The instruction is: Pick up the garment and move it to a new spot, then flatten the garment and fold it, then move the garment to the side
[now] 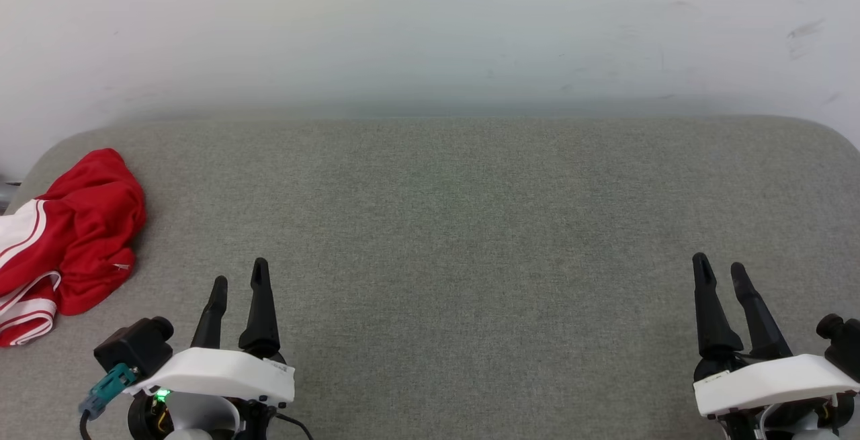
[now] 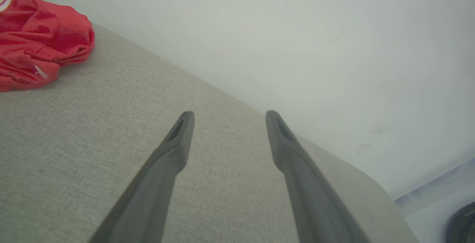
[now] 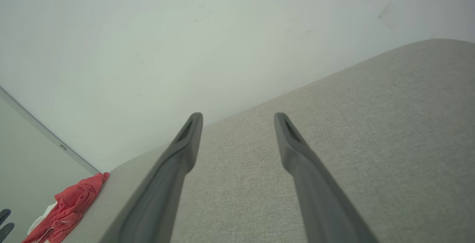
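- The left gripper [image 1: 240, 271] is released: its two dark fingers stand apart with nothing between them, tips over the bare grey fabric surface [image 1: 470, 225].
- The right gripper [image 1: 719, 262] is likewise spread and holds nothing; grey fabric shows through the gap between its fingers in the right wrist view.
- The garment [image 1: 87, 225] lies crumpled in a heap on the surface, out to the left of the left gripper and a little ahead of its fingertips, near but not touching. It is well apart from the right gripper, across the whole breadth of the surface.
- The head view's left edge cuts the garment off; what shows is red cloth with a white, red-striped part at its nearer side.
- The heap's folds hide any lettering or number, and front cannot be told from back.
- In the left wrist view the garment sits at the upper left, cut by the frame, with a small pale tag on the red cloth.
- In the right wrist view it is a small red bundle far off to the left of the fingers, at the surface's end; two dark shapes at that corner are cut off and too small to identify.
- Beyond both grippers' fingertips rises a pale wall [image 1: 430, 23] with faint smudges.
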You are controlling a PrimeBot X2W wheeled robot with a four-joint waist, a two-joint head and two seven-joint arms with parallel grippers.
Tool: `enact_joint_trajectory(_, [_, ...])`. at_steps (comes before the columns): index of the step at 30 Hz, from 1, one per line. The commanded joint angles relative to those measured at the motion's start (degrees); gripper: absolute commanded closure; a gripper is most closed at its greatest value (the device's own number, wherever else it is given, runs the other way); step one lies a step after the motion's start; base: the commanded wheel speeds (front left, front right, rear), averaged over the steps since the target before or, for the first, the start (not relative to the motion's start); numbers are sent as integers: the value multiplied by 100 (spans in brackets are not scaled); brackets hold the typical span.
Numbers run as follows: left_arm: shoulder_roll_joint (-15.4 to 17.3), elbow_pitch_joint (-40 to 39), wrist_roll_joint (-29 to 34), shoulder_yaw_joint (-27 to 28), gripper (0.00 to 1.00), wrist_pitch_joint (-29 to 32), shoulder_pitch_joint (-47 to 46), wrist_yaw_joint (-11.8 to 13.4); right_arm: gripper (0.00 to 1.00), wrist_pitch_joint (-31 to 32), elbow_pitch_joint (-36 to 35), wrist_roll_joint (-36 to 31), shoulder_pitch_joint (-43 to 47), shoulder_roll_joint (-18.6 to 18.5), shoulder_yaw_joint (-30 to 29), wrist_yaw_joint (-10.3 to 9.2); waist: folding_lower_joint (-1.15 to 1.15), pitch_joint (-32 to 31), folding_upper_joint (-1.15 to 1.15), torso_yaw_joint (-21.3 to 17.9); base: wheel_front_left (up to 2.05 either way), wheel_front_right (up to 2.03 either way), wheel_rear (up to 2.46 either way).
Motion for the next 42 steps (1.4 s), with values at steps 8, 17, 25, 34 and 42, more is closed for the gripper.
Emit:
enact_joint_trajectory(8, [132,-110,704,-204,0,-180,26,171,0,-189,-109,-783,34,1,-1,1,0,-2,0,10,0,0,0])
enact_joint_trajectory(17, [211,-132,1242,-357,0,-318,54,314,0,-326,-135,-1357,73,2,7,0,0,8,0,15,0,0,0])
enact_joint_trajectory(25, [256,-148,1669,-487,0,-428,84,380,0,-435,-175,-1835,113,3,11,0,0,21,0,11,0,0,0])
enact_joint_trajectory(34, [271,-189,2064,-565,0,-527,89,411,0,-539,-208,-2264,139,4,0,0,0,36,0,20,0,0,0])
enact_joint_trajectory(42, [240,-212,2401,-596,0,-628,127,356,0,-639,-263,-2616,165,5,18,0,0,35,0,25,0,0,0])
